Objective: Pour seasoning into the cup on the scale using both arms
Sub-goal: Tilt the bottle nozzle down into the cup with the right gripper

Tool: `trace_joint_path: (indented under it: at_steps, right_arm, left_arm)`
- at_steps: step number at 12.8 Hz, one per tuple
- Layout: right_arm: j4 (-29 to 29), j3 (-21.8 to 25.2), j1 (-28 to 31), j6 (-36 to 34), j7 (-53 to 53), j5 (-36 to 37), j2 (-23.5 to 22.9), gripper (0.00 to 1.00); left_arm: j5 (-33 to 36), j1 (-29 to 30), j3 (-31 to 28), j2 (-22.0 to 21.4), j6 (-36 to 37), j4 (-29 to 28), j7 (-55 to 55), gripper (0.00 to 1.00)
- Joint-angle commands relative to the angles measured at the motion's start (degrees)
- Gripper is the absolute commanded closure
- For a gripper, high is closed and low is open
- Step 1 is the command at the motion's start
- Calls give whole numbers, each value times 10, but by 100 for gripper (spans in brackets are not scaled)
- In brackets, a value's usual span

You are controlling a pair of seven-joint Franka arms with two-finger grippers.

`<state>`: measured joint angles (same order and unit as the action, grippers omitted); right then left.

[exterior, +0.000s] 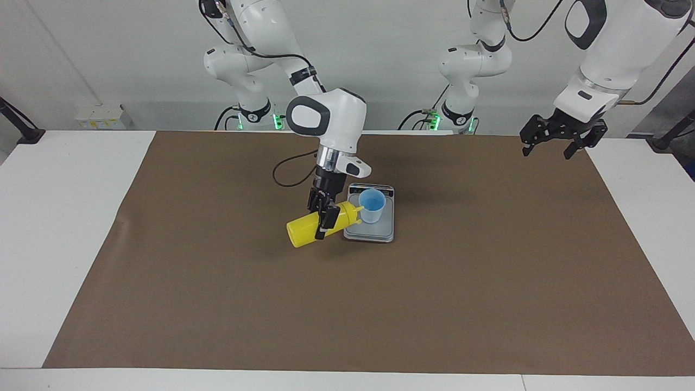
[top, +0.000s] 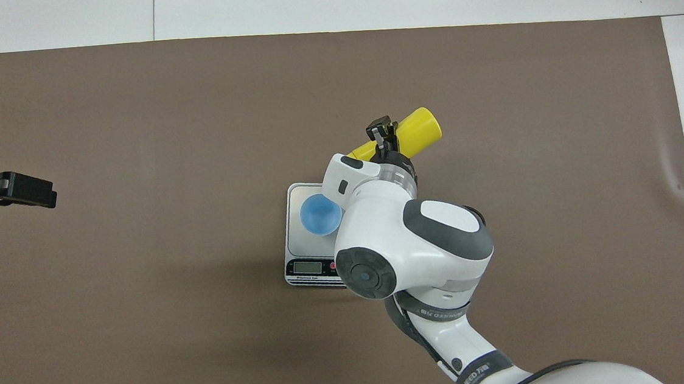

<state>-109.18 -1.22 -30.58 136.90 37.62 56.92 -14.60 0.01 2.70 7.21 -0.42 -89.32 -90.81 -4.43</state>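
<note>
cup [exterior: 372,205] on scale [exterior: 370,230], bottle [exterior: 321,223] beside it

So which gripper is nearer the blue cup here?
The right gripper: it holds the yellow bottle tipped beside the cup on the scale. The left gripper waits over its own end of the table.

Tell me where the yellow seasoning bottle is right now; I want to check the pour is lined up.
The seasoning bottle is tipped on its side in the right gripper, beside the scale, with its nozzle at the rim of the cup.
</note>
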Motion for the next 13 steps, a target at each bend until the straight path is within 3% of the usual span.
trace_joint_path:
  at_steps: [1,13]
  right_arm:
    - [-30,-2,-2,-8,-39,42,27,100]
    - [-75,-4,-17,1,-181,238,54,100]
  left_arm:
    - [6,4,1,-13,-2,-15,-5,0]
    - [6,3,1,-13,-4,-16,-5,0]
